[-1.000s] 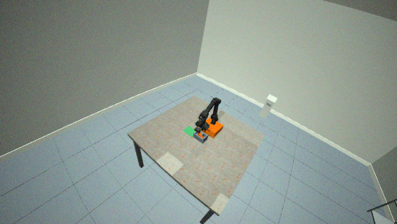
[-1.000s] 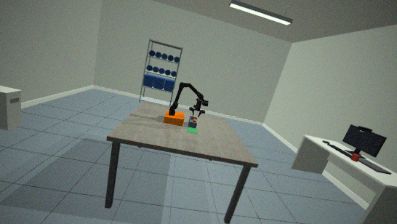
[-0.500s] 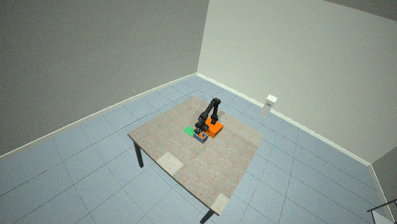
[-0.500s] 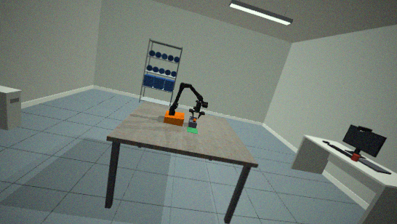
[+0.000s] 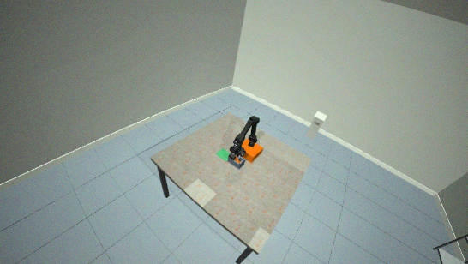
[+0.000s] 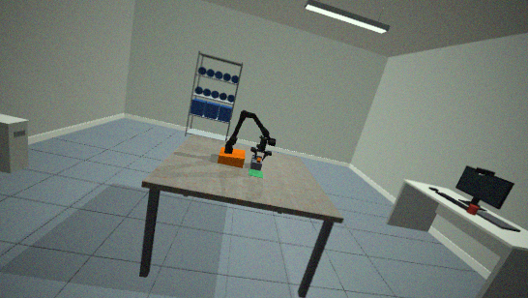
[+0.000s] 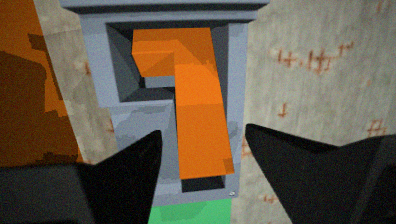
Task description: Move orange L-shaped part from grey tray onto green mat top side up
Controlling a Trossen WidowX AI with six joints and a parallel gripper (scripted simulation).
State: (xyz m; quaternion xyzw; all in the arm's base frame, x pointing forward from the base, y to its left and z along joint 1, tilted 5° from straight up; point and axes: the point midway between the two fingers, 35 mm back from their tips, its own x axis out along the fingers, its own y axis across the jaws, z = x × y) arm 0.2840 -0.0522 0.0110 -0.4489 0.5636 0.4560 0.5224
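The orange L-shaped part [image 7: 201, 115] [image 6: 259, 159] sits tipped in the pocket of the grey tray [image 7: 239, 75] [image 5: 238, 165] [image 6: 255, 165]. In the wrist view its L-shaped end is low in the deep end of the pocket, and its straight end is raised, with dark pocket showing past its tip. My gripper [image 7: 204, 133] is open above the tray, one finger on each side of the straight end, touching neither side. The green mat [image 7: 190, 212] [image 5: 222, 154] [image 6: 256, 174] lies beside the tray, past the raised end.
The arm stands on an orange box [image 5: 254, 151] [image 6: 232, 158] [image 7: 30, 110], close beside the tray. In the wrist view a raised ledge [image 7: 165, 7] runs across the tray's far end, beyond the L-shaped end. Pale patches [image 5: 200, 192] lie on the table.
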